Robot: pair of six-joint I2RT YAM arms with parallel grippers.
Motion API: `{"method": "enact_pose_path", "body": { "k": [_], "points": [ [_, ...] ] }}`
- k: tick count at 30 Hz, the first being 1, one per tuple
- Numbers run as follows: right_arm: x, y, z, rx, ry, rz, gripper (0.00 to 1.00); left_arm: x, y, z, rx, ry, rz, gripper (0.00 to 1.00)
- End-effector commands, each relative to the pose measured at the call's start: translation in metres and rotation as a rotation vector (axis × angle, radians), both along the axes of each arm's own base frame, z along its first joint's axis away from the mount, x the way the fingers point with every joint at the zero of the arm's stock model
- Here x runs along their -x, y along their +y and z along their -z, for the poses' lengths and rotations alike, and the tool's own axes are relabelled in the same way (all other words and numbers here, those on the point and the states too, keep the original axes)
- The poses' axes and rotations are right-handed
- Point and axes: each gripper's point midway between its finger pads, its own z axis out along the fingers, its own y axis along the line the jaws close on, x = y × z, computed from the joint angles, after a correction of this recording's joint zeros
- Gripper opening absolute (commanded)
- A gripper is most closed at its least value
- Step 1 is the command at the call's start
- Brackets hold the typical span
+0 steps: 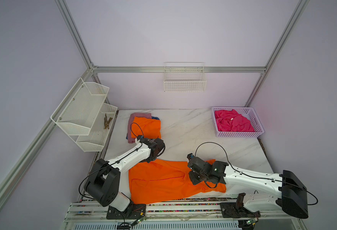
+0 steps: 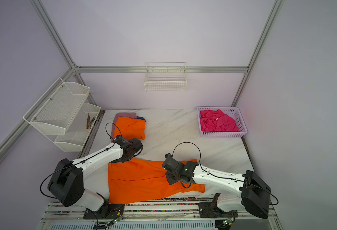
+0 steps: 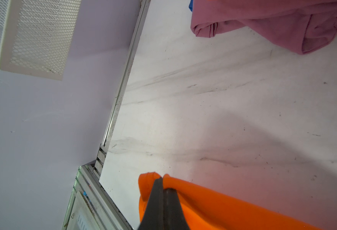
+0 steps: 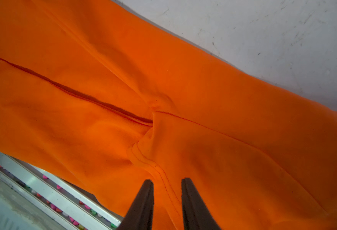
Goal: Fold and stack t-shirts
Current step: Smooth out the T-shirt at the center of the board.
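Note:
A bright orange t-shirt (image 1: 159, 179) (image 2: 139, 179) lies spread along the table's front edge in both top views. My left gripper (image 3: 162, 179) is shut on its far left corner, and the cloth bulges on both sides of the jaws. My right gripper (image 4: 167, 181) hovers low over the shirt's right part (image 4: 163, 79). Its jaws stand a little apart, with a stitched hem (image 4: 159, 169) running between them. At the back left, a folded orange t-shirt (image 1: 147, 127) tops a pile over a mauve-pink one (image 1: 135, 117) and a blue one (image 1: 155, 118). A hot pink t-shirt (image 1: 233, 121) lies crumpled in the basket.
A lilac plastic basket (image 1: 259, 127) stands at the back right. On the left wall hangs a white mesh shelf (image 1: 84, 111), and a wire basket (image 1: 184, 83) hangs on the back wall. An aluminium rail (image 1: 183, 205) runs along the table's front.

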Motion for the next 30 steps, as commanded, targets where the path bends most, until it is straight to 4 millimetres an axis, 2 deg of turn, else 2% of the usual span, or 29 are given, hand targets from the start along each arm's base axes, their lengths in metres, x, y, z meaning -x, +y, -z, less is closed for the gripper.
{"method": "enact_pose_path", "body": {
  "k": [1, 7, 11, 13, 22, 30],
  "points": [
    [0.006, -0.001, 0.005, -0.012, 0.025, -0.004, 0.3, -0.005, 0.001, -0.015, -0.017, -0.018, 0.017, 0.0],
    [0.012, -0.004, 0.011, 0.016, 0.045, -0.041, 0.28, 0.014, 0.006, -0.018, 0.047, -0.023, -0.008, 0.0],
    [0.009, -0.002, 0.012, 0.022, 0.036, -0.05, 0.28, 0.025, -0.002, -0.012, 0.098, 0.019, -0.01, 0.0],
    [0.009, 0.0, 0.013, 0.026, 0.04, -0.054, 0.28, 0.033, -0.007, -0.018, 0.129, -0.001, -0.001, 0.0],
    [0.007, 0.003, 0.013, 0.027, 0.035, -0.058, 0.28, 0.065, -0.026, -0.012, 0.141, 0.052, 0.011, 0.0],
    [0.007, 0.007, 0.015, 0.029, 0.046, -0.073, 0.28, 0.098, -0.022, -0.021, 0.093, 0.084, -0.042, 0.0]
  ]
}}
